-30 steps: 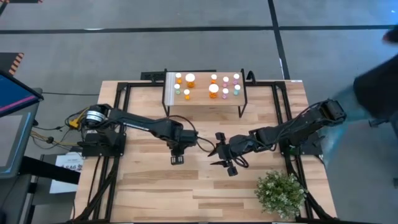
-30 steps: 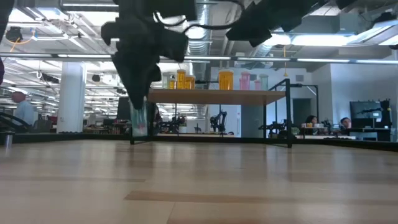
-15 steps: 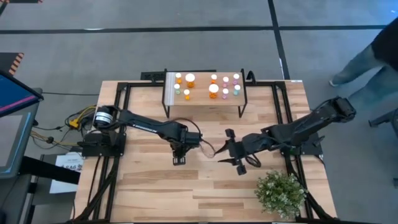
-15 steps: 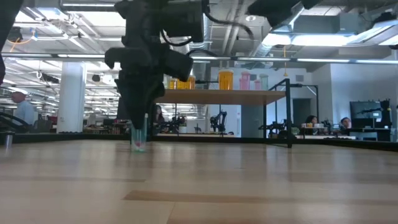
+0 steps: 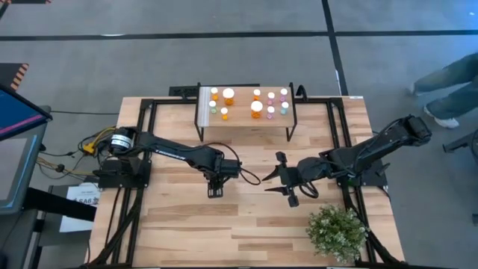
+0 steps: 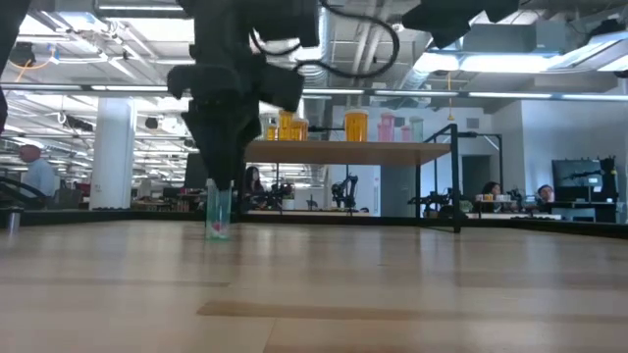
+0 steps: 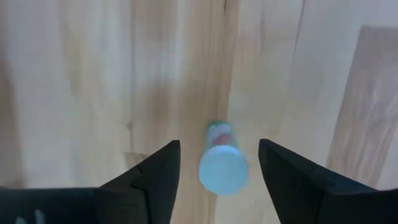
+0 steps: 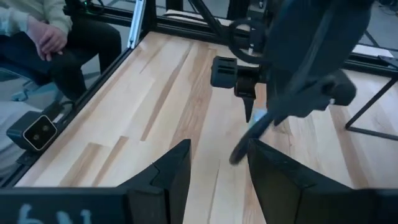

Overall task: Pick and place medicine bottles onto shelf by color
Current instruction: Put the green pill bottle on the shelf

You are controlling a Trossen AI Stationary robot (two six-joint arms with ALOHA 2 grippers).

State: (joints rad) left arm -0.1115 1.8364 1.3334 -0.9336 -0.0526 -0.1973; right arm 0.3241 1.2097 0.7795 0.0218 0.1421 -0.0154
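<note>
Standing upright on the wooden tabletop point(image 5: 179, 217), well short of the shelf point(image 5: 246, 119), a small teal bottle point(image 7: 221, 163) sits between the left gripper point(image 7: 219, 163) fingers, spread clear of it; likely light, rigid, tippy: grip body below white cap. Right gripper point(image 8: 217, 160) nearby, parted, empty

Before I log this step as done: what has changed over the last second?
The left tool brought a small teal bottle down onto the table and opened; the bottle now stands upright between its spread fingers, apart from both. The right tool rose a little, open and empty. The bottles on the shelf stayed put.
</note>
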